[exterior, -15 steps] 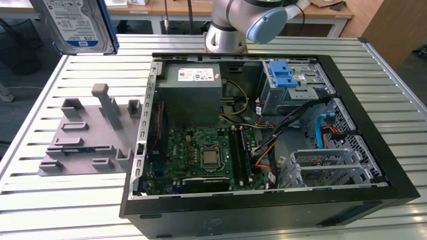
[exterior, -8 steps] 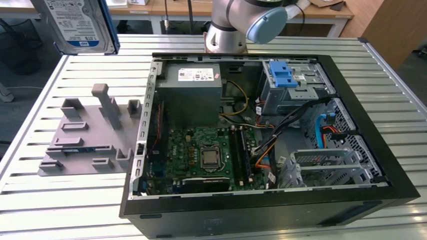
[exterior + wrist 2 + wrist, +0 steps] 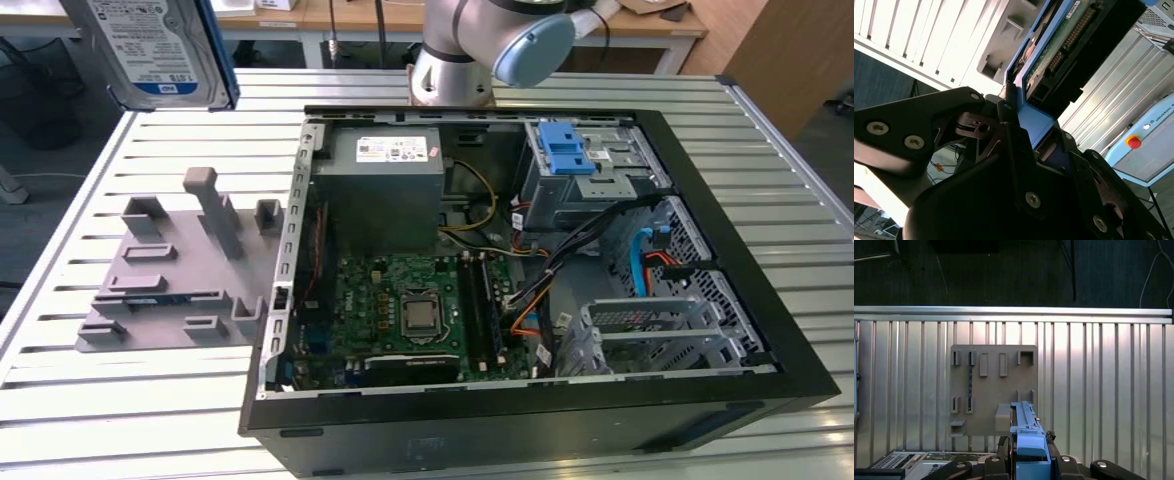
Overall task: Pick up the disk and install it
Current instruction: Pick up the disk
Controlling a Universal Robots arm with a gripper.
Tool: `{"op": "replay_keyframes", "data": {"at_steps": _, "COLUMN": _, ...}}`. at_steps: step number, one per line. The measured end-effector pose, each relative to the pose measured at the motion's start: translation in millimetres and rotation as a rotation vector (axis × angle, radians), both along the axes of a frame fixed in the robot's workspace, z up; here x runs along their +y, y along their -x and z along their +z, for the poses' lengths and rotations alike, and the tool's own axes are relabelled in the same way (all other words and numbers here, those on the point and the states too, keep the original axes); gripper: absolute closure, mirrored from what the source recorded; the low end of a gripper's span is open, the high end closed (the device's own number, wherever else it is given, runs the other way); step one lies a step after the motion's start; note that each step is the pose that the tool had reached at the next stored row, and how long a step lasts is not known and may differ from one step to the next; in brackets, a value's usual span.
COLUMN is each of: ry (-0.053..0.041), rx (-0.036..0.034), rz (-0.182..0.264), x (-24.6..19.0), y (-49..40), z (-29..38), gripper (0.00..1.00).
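- My tool (image 3: 1035,129) is clenched on the disk (image 3: 158,50). In the second wrist view its black fingers (image 3: 1010,120) pinch the blue carrier frame (image 3: 1038,122) at one end, and the drive's green circuit side faces that camera.
- The disk hangs high off the bench (image 3: 160,400), at the exterior view's left and well apart from the open computer case (image 3: 534,430). Its label faces the exterior camera.
- In the first wrist view I see the disk edge-on, its long axis running straight out from the tool toward the bench. The grey holder plate (image 3: 994,385) lies flat below it.
- The relation that matters, as I judge it, is that the drive cage (image 3: 594,180) sits in the case's near corner at the exterior view's right. The whole width of the case lies between it and the disk.
- A blue latch (image 3: 566,150) sits on top of the other bay, in the far corner.
- Between disk and cage stand the grey power-supply box (image 3: 387,185) and the case's near wall. A bundle of cables (image 3: 587,250) crosses just beside the cage, and these could snag the carrier.
- The arm (image 3: 481,40) rises behind the case's back edge.
- The holder plate has upright posts (image 3: 207,205), which sit low under the raised disk and do not touch it.
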State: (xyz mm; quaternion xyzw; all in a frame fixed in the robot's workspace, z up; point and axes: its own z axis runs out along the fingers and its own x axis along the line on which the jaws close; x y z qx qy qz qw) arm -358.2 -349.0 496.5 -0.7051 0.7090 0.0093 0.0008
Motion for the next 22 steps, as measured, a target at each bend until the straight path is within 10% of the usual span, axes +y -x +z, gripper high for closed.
{"op": "replay_keyframes", "data": {"at_steps": 22, "ry": 0.0, "rx": 0.0, "rz": 0.0, "x": -1.3, "y": -9.2, "z": 0.0, "gripper": 0.64}}
